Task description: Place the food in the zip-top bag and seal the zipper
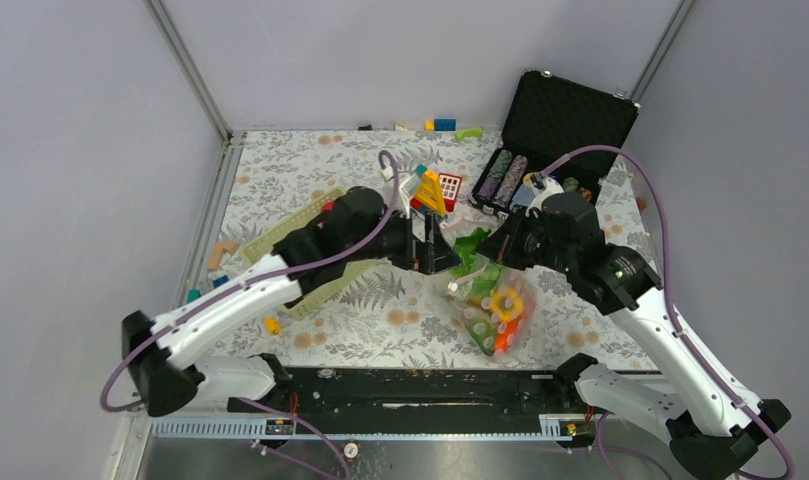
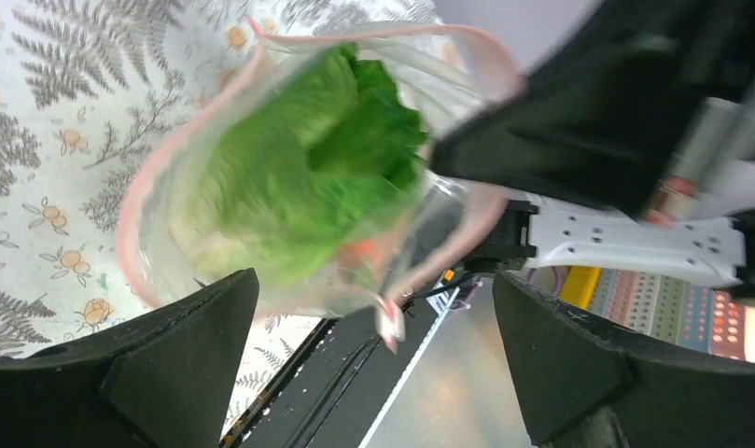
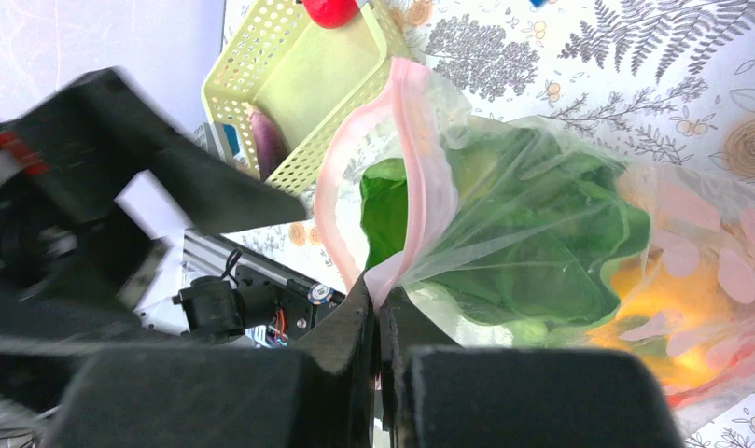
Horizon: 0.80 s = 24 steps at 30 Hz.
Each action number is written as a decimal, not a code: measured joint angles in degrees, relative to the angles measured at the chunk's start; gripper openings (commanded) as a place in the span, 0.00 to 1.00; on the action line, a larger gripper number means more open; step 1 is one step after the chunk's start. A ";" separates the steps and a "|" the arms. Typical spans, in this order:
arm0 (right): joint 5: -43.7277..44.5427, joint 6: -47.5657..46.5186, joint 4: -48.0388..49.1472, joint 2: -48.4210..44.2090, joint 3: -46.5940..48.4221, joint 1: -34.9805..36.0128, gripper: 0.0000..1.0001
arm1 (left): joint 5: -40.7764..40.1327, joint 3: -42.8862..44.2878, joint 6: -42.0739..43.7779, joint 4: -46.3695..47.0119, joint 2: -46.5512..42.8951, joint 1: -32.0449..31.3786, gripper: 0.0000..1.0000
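Note:
The clear zip-top bag (image 1: 495,312) lies at mid-table with orange, yellow and green food inside. My right gripper (image 3: 378,303) is shut on the pink zipper (image 3: 420,159) at one end of the bag's mouth and holds it up. A green leafy piece (image 2: 308,177) fills the gaping mouth. My left gripper (image 2: 373,345) stands wide open just before the mouth, and a loose corner of the pink zipper (image 2: 389,322) hangs between its fingers, apart from both. From above, the left gripper (image 1: 442,255) and the right gripper (image 1: 495,245) face each other over the leafy piece (image 1: 470,245).
The pale green basket (image 3: 261,56) left of the bag holds a red round piece (image 3: 328,9) and a purple one (image 3: 266,140). Above, that basket (image 1: 290,225) lies under my left arm. Building blocks (image 1: 432,190) and an open black case (image 1: 570,115) of chip stacks stand behind.

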 measured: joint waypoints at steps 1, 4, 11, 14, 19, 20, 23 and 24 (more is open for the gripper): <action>0.66 -0.09 0.00 -0.15 0.00 0.00 0.00 | -0.04 -0.13 0.63 -0.20 -1.99 -0.04 0.99; 1.77 -0.31 -0.02 -0.44 0.00 0.00 0.00 | -1.81 -0.85 2.27 -0.57 -8.13 -0.24 0.99; 1.09 -1.11 -0.04 -0.92 0.00 0.00 0.00 | -15.23 -1.84 3.10 -5.01 -10.84 2.45 0.97; 0.28 -1.46 -0.02 -1.11 -0.07 0.00 0.00 | -16.63 -1.81 3.10 -5.90 -6.34 5.95 0.88; -0.39 -1.73 -0.02 -1.46 -0.17 0.00 0.00 | -13.07 -1.86 3.54 -6.64 1.99 8.33 0.82; -0.44 -1.75 -0.02 -1.46 -0.17 0.00 0.00 | -12.50 -1.86 3.61 -6.64 2.97 8.33 0.80; -0.74 -1.88 -0.02 -1.46 -0.17 0.00 0.00 | -11.80 -1.84 3.74 -6.45 4.68 8.22 0.54; -0.98 -1.92 -0.02 -1.46 -0.17 0.00 0.00 | -11.32 -1.84 3.72 -6.14 5.35 8.24 0.36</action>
